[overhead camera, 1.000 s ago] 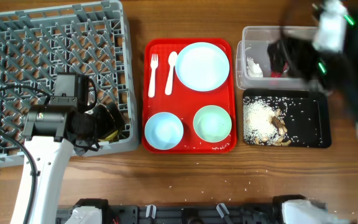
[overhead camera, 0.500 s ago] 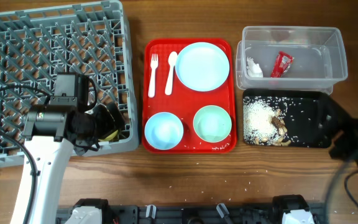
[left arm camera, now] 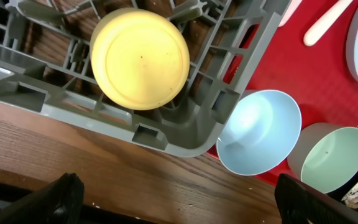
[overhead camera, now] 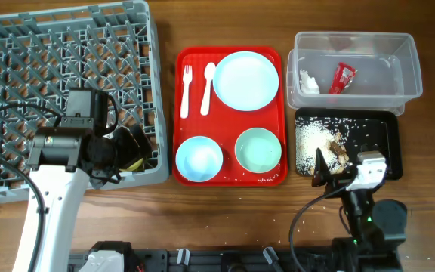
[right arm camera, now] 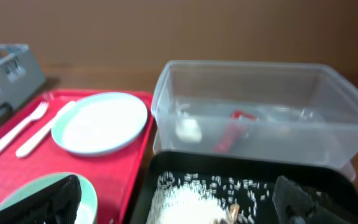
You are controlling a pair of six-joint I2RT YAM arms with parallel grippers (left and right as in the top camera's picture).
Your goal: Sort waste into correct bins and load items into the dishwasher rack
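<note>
My left gripper [overhead camera: 129, 147] hangs open and empty over the front right corner of the grey rack [overhead camera: 21, 45]. The yellow cup [left arm camera: 140, 59] sits in that corner. The red tray [overhead camera: 229, 178] holds the plate [overhead camera: 245, 80], fork [overhead camera: 186, 91], spoon [overhead camera: 207, 88], blue bowl [overhead camera: 198, 159] and green bowl [overhead camera: 258, 149]. The clear tub [overhead camera: 406, 72] holds the red wrapper [overhead camera: 342, 78] and white paper [overhead camera: 308, 81]. Rice with brown bits [overhead camera: 314, 143] lies in the black tray [overhead camera: 376, 136]. My right gripper [overhead camera: 331, 172] is open and empty, well above that tray's front part.
Loose rice grains [overhead camera: 297, 223] lie scattered on the wooden table in front of the red tray and black tray. The left arm's cable [overhead camera: 6, 121] loops over the rack. The right arm's base [overhead camera: 387, 219] stands at the front right.
My right arm left the clear tub, swung off to the right, and now is well above the black tray's front part. The wrapper stays in the tub. The left arm has not moved.
</note>
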